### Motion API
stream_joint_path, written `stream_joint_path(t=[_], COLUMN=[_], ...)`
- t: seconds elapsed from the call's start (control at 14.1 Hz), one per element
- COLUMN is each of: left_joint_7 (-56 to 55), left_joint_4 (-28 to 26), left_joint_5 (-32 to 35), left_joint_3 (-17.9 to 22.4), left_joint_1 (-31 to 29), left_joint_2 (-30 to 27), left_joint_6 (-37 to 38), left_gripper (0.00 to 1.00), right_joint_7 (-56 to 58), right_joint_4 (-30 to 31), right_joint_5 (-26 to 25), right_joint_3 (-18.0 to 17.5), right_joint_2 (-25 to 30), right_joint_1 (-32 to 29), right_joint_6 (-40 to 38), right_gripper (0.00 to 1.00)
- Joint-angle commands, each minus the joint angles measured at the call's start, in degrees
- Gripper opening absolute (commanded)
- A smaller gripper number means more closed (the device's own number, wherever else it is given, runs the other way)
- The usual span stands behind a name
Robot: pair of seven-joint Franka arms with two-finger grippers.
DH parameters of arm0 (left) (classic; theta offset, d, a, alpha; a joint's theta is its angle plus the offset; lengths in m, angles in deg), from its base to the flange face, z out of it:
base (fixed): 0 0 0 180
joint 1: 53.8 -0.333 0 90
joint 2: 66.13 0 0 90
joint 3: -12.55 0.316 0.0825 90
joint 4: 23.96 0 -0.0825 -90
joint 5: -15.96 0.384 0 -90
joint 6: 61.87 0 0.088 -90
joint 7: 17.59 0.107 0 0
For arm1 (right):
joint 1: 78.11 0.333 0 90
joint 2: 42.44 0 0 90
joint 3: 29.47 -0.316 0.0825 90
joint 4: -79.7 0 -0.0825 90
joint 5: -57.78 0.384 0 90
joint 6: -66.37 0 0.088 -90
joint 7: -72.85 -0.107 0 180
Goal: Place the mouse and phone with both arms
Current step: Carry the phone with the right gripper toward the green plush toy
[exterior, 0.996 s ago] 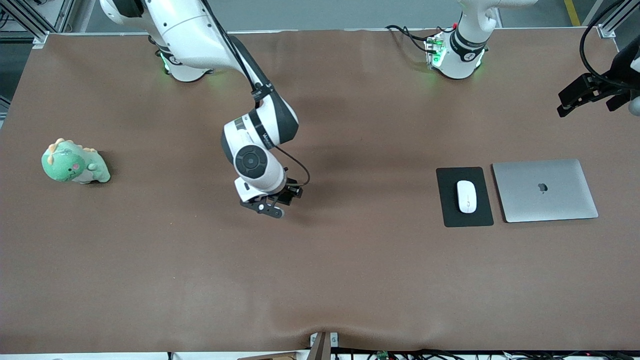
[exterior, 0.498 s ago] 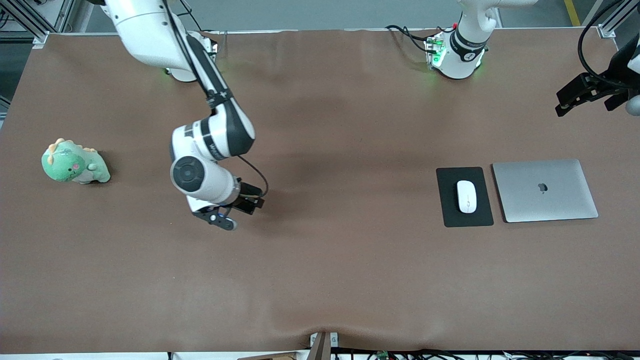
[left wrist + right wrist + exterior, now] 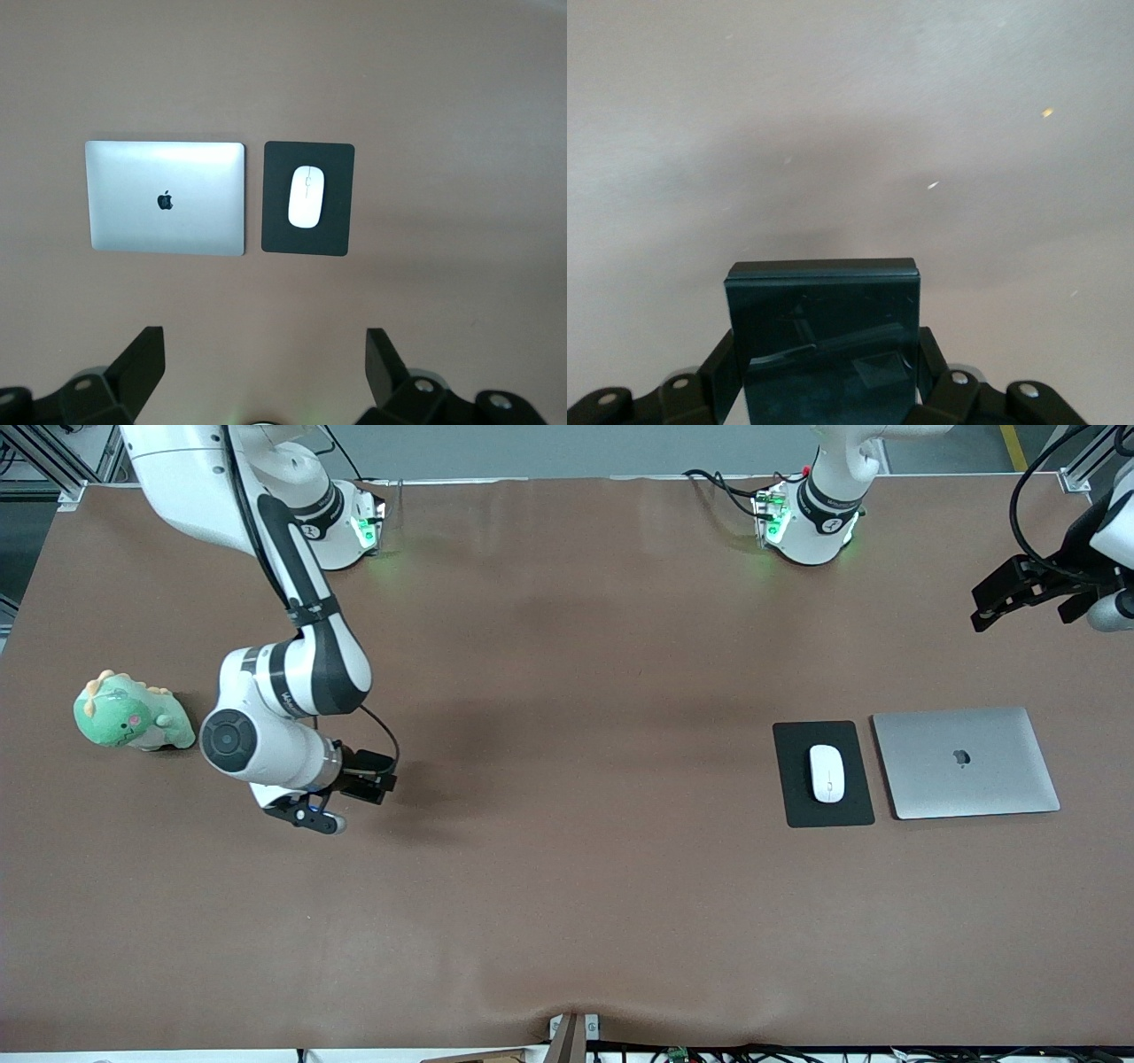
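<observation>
While the brown table (image 3: 567, 921) stretches wide under both arms, the silver laptop (image 3: 966, 762) lies shut toward the left arm's end, and just beside it the black mat (image 3: 793, 797) carries the mouse (image 3: 827, 773) dead centre, so that half of the job looks done. Seen in the left wrist view, the laptop (image 3: 166, 197) sits at nine o'clock of the mat (image 3: 276, 199) and the mouse (image 3: 306, 196) rests on it.

Over at the right arm's end, a green plush dinosaur (image 3: 131, 713) stands by, untouched (just scenery, I reckon).

Now the hands! Right gripper (image 3: 330, 808) hangs over bare table at about four o'clock from the dinosaur, jaws clamped on the phone (image 3: 824, 336), gripped across its width and carried edge-out so it can be laid flat. Left gripper (image 3: 1019, 593) waits high over the table's edge at one o'clock of the laptop, jaws spread wide, holding nothing.
</observation>
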Motion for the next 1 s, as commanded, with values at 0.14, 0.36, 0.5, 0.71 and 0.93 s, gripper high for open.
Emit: stream_joint_path(t=[0.14,0.36,0.5,0.71,0.93], left_joint_7=[-0.62,-0.62,-0.62,-0.62,-0.62], left_joint_4=[0.31,0.31,0.22,0.22,0.13], left_joint_5=[-0.1,-0.19,-0.19,-0.1,-0.19], left_joint_3=[-0.25,-1.48,-1.74,-1.83,-1.83], left_joint_1=[0.51,0.33,0.33,0.42,0.42], left_joint_2=[0.93,0.75,0.84,1.1,1.19], left_joint_6=[0.38,0.56,0.56,0.56,0.47], left_gripper=[1.0,1.0,1.0,1.0,1.0], right_joint_7=[9.58,16.26,21.35,29.18,34.72], right_joint_4=[9.97,11.11,12.17,13.75,15.33], right_joint_5=[-1.1,-1.1,-1.1,-1.1,-1.01], right_joint_3=[3.24,7.01,9.74,10.72,10.72], right_joint_2=[4.51,4.51,4.51,4.51,4.43], right_joint_1=[-0.23,-0.32,-0.4,-4.34,-8.3], right_joint_6=[7.21,6.86,6.95,7.3,7.47], right_gripper=[0.0,0.0,0.0,0.0,0.0])
